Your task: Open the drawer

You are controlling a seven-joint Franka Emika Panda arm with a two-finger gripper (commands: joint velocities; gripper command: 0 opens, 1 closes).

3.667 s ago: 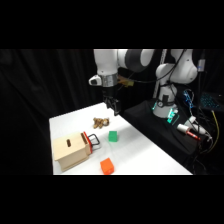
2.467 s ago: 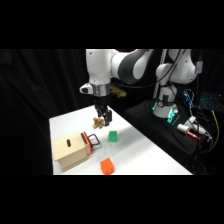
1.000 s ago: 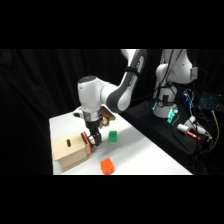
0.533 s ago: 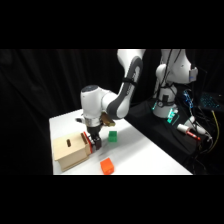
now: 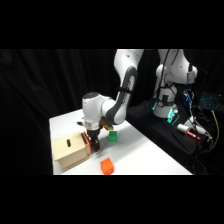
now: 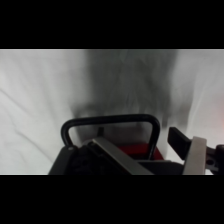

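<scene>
Claw (image 5: 94, 145) down at the drawer (image 5: 87, 145) front by its dark loop handle (image 6: 111, 131), jaws still open, drawer apparently closed, whole pull left.

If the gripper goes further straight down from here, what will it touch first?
Most likely the drawer's dark loop handle, since the gripper is right at the red drawer front; depth is unclear.

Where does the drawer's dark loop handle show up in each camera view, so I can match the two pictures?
Side view: the handle sits low and left of centre, at the red front plate of the wooden box, mostly hidden by the gripper.
Wrist view: the handle arches across the lower centre.
Shared landmark: the red front plate, just under the handle.
</scene>
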